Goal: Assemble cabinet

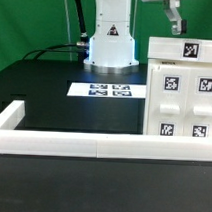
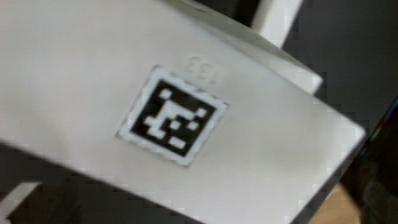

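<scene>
The cabinet (image 1: 185, 92) is a large white block on the black table at the exterior view's right. It has one tag on its top face and several on its front. My gripper (image 1: 174, 24) hangs just above its top rear edge and seems to hold nothing. Its fingers are fully open. The wrist view is filled by a tilted white cabinet face (image 2: 231, 150) with one square tag (image 2: 178, 115). No fingers show in that view.
The marker board (image 1: 102, 91) lies flat at the table's middle. A long low white border wall (image 1: 82, 145) runs along the front and turns back at the exterior view's left (image 1: 10, 116). The arm's white base (image 1: 110, 44) stands behind the marker board.
</scene>
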{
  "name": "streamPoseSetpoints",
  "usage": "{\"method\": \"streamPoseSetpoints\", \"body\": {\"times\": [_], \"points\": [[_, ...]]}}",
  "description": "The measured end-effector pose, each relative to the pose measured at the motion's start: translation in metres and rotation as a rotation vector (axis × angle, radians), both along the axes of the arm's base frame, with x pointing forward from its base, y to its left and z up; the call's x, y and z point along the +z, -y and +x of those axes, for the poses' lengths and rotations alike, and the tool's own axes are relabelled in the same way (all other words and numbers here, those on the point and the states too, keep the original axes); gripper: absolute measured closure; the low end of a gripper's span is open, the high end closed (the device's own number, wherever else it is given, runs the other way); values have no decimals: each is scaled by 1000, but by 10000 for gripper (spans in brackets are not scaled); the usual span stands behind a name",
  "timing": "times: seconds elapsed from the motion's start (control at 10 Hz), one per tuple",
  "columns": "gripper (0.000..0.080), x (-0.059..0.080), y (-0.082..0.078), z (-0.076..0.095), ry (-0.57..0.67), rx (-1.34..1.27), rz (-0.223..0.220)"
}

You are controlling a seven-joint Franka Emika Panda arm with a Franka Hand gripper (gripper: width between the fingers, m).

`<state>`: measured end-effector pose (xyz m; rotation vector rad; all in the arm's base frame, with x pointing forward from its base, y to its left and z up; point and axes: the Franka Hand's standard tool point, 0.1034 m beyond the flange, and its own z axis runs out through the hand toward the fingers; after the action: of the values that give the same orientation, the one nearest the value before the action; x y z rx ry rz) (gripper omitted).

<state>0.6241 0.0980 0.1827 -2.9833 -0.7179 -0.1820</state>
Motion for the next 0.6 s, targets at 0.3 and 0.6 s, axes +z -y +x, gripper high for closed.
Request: {"method": "streamPoseSetpoints", "body": {"times": [0.3,0.6], "points": [[2,-1,4,0,17,199,-27],[2,-6,10,-3,37,519,-72]]}}
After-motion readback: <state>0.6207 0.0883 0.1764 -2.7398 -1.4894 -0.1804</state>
